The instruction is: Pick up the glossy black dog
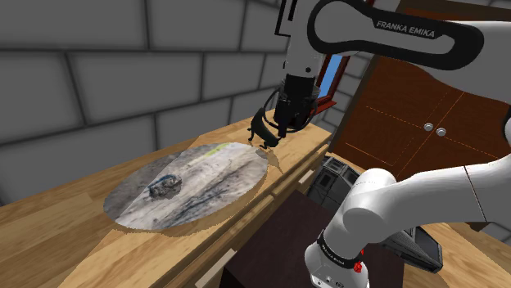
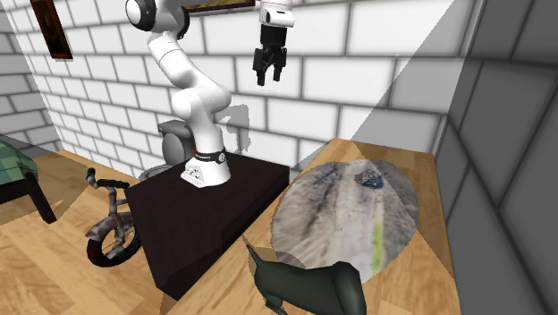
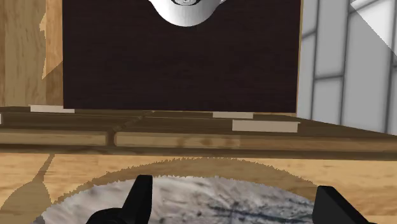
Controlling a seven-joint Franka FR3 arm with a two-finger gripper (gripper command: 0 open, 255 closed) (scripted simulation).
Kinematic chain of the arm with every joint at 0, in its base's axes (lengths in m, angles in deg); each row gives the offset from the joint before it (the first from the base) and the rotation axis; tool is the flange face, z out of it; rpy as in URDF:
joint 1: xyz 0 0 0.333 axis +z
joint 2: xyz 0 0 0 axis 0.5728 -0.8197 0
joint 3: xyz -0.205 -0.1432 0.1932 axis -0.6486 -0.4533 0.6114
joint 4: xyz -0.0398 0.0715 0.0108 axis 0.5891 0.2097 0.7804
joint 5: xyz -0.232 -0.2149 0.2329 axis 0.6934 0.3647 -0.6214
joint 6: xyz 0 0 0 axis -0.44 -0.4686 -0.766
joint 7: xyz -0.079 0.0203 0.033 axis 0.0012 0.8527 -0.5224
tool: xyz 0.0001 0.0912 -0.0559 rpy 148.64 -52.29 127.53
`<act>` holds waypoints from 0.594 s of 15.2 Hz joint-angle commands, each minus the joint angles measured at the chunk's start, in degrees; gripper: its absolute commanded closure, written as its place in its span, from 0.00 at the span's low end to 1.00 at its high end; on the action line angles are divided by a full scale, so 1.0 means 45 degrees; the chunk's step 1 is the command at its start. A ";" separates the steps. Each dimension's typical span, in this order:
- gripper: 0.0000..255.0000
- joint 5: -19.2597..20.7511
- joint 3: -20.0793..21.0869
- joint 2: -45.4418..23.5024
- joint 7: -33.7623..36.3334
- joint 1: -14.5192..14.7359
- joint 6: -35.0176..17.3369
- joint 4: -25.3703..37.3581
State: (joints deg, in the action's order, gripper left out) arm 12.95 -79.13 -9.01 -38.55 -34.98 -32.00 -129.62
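Note:
The glossy black dog [image 1: 262, 131] stands on the wooden table [image 1: 74, 237], just off the far edge of a round grey mat [image 1: 205, 184]. In the second exterior view the dog [image 2: 308, 286] is at the near end of the table [image 2: 425, 192], beside the mat [image 2: 344, 219]. My gripper [image 2: 269, 79] hangs open and empty high above the table, well apart from the dog. In the shoulder view the gripper [image 1: 285, 129] overlaps the dog's side. In the wrist view the gripper [image 3: 233, 186] has its fingers [image 3: 140, 197] wide apart over the mat's edge [image 3: 210, 191].
A small dark patch shows on the mat, also in the second exterior view [image 2: 371, 179]. My dark stand [image 2: 206, 210] sits against the table's long side. A wheeled frame [image 2: 112, 228] and a green seat [image 2: 13, 170] are on the floor. Brick walls bound the table.

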 commanded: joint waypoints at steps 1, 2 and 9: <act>0.00 0.0000 0.0000 0.0000 0.0000 0.0000 0.0000 0.0000; 0.00 0.0235 -0.0186 0.0007 -0.0325 -0.0059 -0.0318 -0.0272; 0.00 0.1838 -0.1575 -0.0500 -0.2491 -0.0560 -0.2793 -0.1743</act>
State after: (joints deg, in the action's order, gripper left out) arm 20.17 -85.34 -11.05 -48.34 -37.17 -42.83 -136.41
